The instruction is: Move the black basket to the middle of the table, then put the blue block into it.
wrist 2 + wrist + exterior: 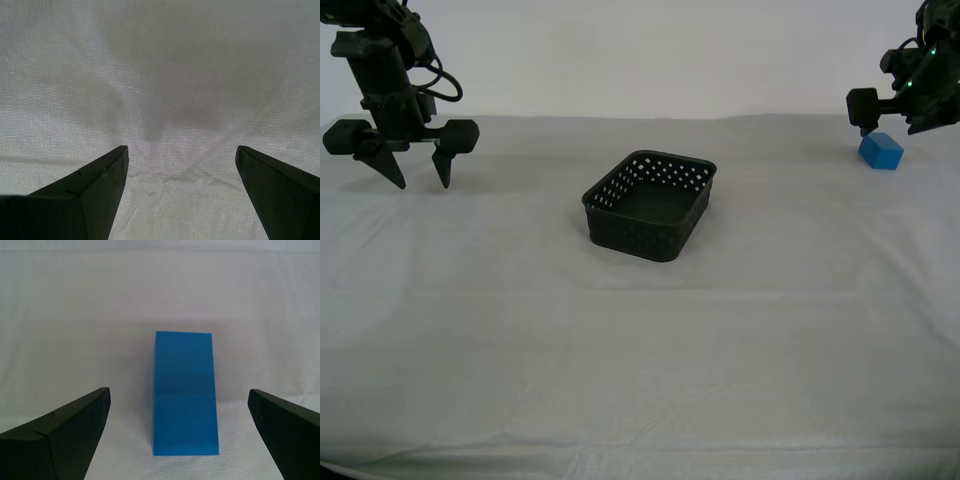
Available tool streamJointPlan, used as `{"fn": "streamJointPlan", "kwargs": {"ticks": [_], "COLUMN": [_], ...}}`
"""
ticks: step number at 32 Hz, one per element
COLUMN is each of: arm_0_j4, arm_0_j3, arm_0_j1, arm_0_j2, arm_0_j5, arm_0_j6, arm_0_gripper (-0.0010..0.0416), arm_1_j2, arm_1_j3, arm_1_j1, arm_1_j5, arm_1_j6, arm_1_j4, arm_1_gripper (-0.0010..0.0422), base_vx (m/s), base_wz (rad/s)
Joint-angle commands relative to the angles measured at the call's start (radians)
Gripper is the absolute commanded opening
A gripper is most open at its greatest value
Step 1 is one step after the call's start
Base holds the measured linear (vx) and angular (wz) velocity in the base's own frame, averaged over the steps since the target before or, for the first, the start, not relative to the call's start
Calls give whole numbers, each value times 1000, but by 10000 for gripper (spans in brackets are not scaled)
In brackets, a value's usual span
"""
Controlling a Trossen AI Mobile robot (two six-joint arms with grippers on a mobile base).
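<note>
The black basket (651,205) sits empty around the middle of the desk (640,350), somewhat nearer the far edge than the near one, so the first half of the job looks done as far as these views show. What is left is the blue block (881,151), which lies on the cloth near the far corner on the exterior view's right, well apart from the basket and not yet lifted. My first claw (180,435) is lined up on that block: in the first wrist view its two dark fingers (65,432) stand spread wide, one on each side of the block (185,392), with bare cloth showing between each finger and the block's faces, so it touches nothing and holds nothing. In the exterior view the same claw (895,118) hangs just above and behind the block at the frame's edge, partly cut off. My second claw (417,160) hovers over the far corner on the exterior view's left, near no object; its fingers (95,190) are also spread apart and empty, with only wrinkled white cloth (165,90) in sight between them. By my judgement the next step is to lower the first claw around the block, pinch it, and carry it across to the basket.
</note>
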Motion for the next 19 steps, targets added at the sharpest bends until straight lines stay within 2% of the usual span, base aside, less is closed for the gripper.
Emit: {"fn": "streamJointPlan", "kwargs": {"ticks": [1,9,10,11,15,16,19], "arm_0_j4": [32,108,109,110,135,110,119], "arm_0_j3": [-18,-28,-28,-28,-24,-15,-16], "arm_0_j1": [-11,-50,-50,-50,-47,-46,-45], "arm_0_j2": [10,10,10,10,26,64,95], "arm_0_j5": [5,0,-6,-37,-57,-80,-84], "arm_0_j6": [0,1,1,1,2,6,8], "arm_0_gripper": [385,354,353,350,350,351,350], "arm_1_j2": [0,0,0,0,0,0,-1], "arm_1_j3": [-1,-1,-1,-1,-1,-1,2], "arm_1_j1": [-1,-2,-2,-2,-2,-2,-2], "arm_1_j5": [-1,-2,-2,-1,-1,3,2], "arm_1_j6": [-2,-9,-11,-14,-14,-17,-18], "arm_1_j4": [-3,-3,-3,-2,-3,-4,-21], "arm_1_gripper": [295,295,295,295,295,295,295], "base_vx": [0,0,0,0,0,0,0], "base_wz": [0,0,0,0,0,0,0]}}
